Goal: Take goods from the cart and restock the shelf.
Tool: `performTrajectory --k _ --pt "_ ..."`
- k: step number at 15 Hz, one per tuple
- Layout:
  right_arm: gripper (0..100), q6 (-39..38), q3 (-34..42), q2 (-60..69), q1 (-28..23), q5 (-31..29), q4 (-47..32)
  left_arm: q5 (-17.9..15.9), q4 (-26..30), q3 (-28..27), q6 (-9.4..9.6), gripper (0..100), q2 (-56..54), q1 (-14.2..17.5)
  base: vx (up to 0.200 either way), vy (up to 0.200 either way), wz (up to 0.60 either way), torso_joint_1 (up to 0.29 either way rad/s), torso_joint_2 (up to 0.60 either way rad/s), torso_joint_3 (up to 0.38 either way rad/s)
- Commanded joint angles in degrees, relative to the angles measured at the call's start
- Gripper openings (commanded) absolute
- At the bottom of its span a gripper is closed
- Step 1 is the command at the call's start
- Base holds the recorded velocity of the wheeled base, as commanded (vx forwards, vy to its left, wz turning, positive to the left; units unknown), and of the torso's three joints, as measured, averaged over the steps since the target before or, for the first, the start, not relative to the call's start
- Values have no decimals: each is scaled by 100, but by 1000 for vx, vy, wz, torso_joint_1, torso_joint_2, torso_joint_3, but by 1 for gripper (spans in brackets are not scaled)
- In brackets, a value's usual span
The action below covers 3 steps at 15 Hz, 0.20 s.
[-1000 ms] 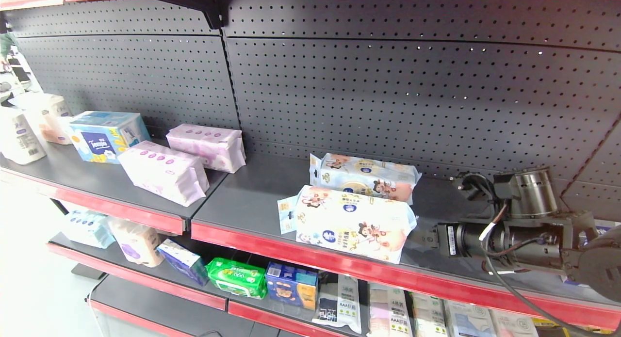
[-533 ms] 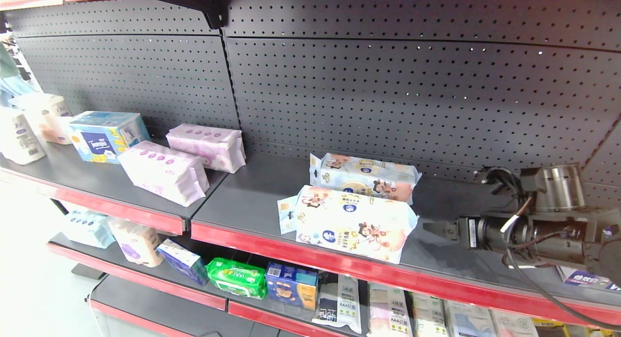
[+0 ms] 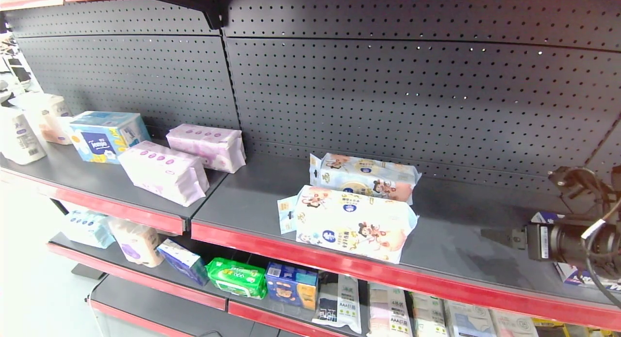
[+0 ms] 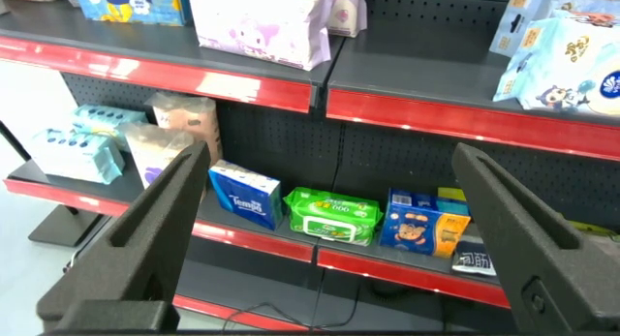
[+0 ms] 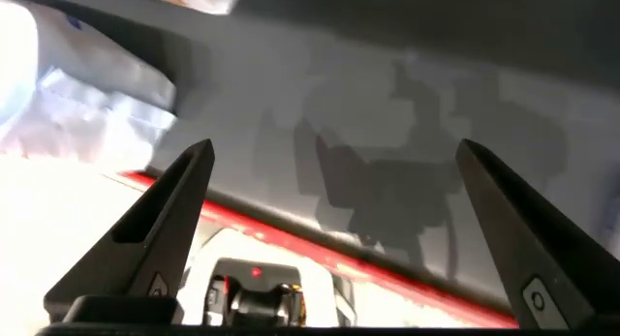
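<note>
The left tool [image 4: 329, 244] is held wide open with nothing between its fingers, facing the lower shelf levels, where a green soft pack of wipes [image 4: 334, 217] is seen lying between a blue-and-white tissue box [image 4: 244, 195] and a blue printed carton [image 4: 423, 223]. The right tool [image 3: 499, 236] is likewise spread wide and empty, and is held low over the dark grey shelf board with a red front edge [image 3: 451, 240], well apart from the goods. To its left, a white soft tissue pack with cartoon print [image 3: 354, 224] is laid at the board's front edge. A second pack of the same print [image 3: 364, 177] is laid just behind it, near the black perforated back panel [image 3: 388, 94].
</note>
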<state>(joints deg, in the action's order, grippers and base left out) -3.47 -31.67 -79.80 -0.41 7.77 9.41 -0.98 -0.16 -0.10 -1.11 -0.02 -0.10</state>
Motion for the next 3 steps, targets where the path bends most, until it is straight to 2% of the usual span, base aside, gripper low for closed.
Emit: performTrajectory --k 1,3 --pt "100 145 65 685 -328 6 -247 1 -2 1 -3 100 2 1 0 0 0 0 0 0" --pt "100 207 100 966 -460 6 -590 1 -2 1 -3 100 2 1 0 0 0 0 0 0"
